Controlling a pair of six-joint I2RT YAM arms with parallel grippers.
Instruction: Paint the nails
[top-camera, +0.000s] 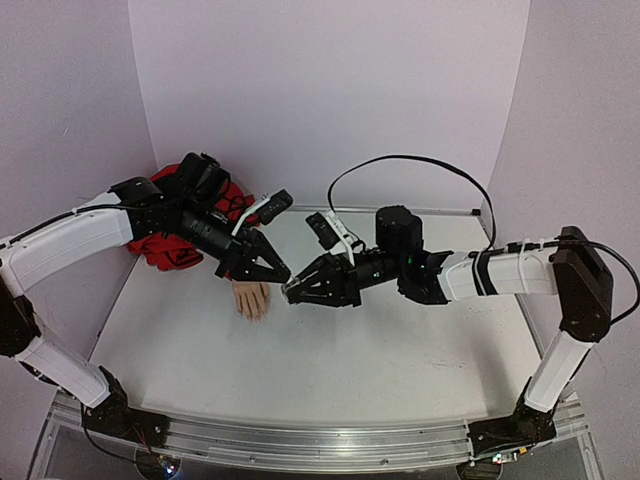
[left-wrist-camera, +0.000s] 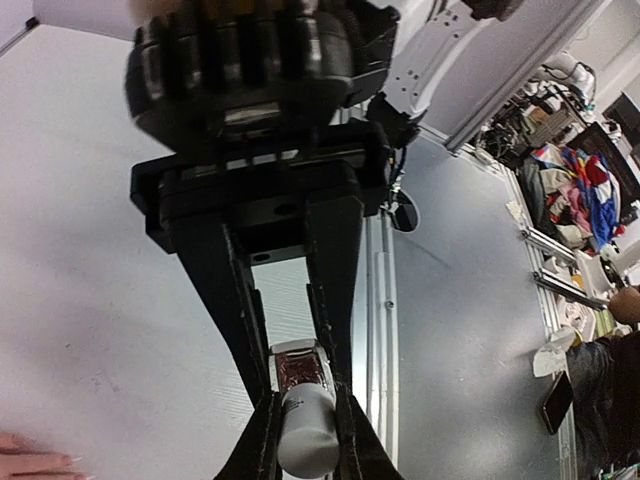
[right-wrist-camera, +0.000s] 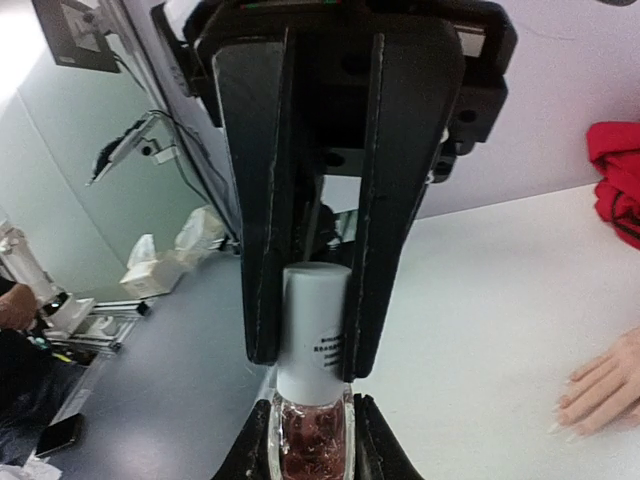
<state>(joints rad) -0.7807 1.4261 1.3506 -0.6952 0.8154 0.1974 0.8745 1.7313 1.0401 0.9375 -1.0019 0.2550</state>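
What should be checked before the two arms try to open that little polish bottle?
1. Left tool shut on the bottle, at its white cap: ok.
2. Right tool shut on the glass body: ok.
3. Cap seated on the bottle, no gap showing: ok.
4. Mannequin hand lying on the table close by, fingers uncovered: ok.
5. Nails free of polish: ok.
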